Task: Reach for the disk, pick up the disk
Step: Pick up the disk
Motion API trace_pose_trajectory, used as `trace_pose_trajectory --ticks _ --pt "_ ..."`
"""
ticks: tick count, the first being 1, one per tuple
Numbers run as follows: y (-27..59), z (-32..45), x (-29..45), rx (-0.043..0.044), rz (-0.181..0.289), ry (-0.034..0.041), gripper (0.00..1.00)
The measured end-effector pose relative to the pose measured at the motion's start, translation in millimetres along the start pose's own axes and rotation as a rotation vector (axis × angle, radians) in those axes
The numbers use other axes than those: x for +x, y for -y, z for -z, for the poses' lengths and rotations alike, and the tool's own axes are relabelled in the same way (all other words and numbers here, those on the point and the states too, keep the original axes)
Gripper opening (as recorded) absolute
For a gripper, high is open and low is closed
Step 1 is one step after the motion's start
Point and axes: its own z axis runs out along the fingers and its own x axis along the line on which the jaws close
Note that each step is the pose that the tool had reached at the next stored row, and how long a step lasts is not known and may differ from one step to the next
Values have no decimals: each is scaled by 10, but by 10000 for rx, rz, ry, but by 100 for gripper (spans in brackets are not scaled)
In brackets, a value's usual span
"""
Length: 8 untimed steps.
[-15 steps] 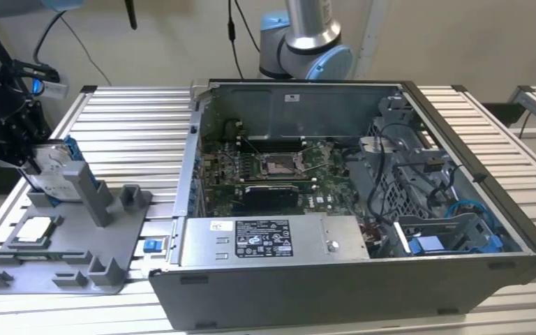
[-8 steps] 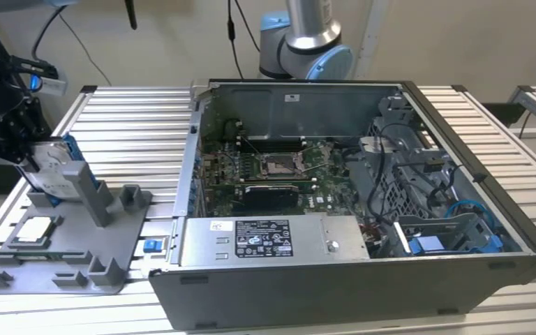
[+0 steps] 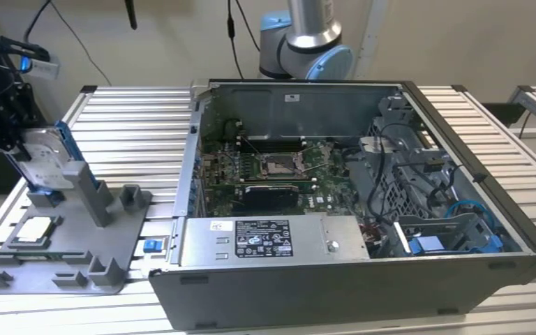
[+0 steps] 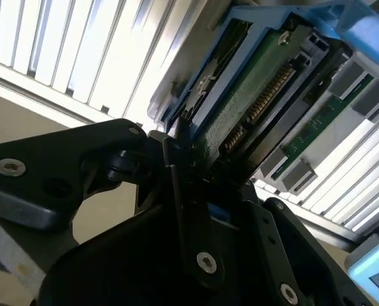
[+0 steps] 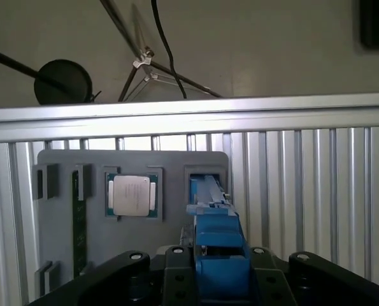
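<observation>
Disk (image 3: pixel 47 159) upright at far left of exterior view, over grey fixture (image 3: pixel 109 234); my gripper (image 3: pixel 21 143) clamped on its flat faces. Lower end hard to make out, cannot tell if clear of slot. Fixture post (image 3: pixel 89 192) just beside. Processor chip (image 3: pixel 33 229) lower left; open computer case (image 3: pixel 343 272) well apart, right.

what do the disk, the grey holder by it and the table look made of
The disk: silver-grey metal body with a dull sheen, in a glossy bright blue frame, likely plastic; a green circuit board on one face. The grey holder: matte, blocky, probably plastic. The table: ribbed bright slats, likely aluminium.
</observation>
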Motion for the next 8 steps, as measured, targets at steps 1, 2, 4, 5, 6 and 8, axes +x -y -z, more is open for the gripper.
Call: trace_pose_trajectory --ticks 1,2,4,5,6,8 --pt "-1 32 -1 0 0 -5 0" --pt "-1 60 -2 -1 0 -11 0" --pt "-2 109 -3 1 0 -18 0" --pt "-2 135 -4 1 0 -20 0" --pt "-3 159 -5 0 0 -22 0" --pt "-4 204 -6 1 0 -26 0"
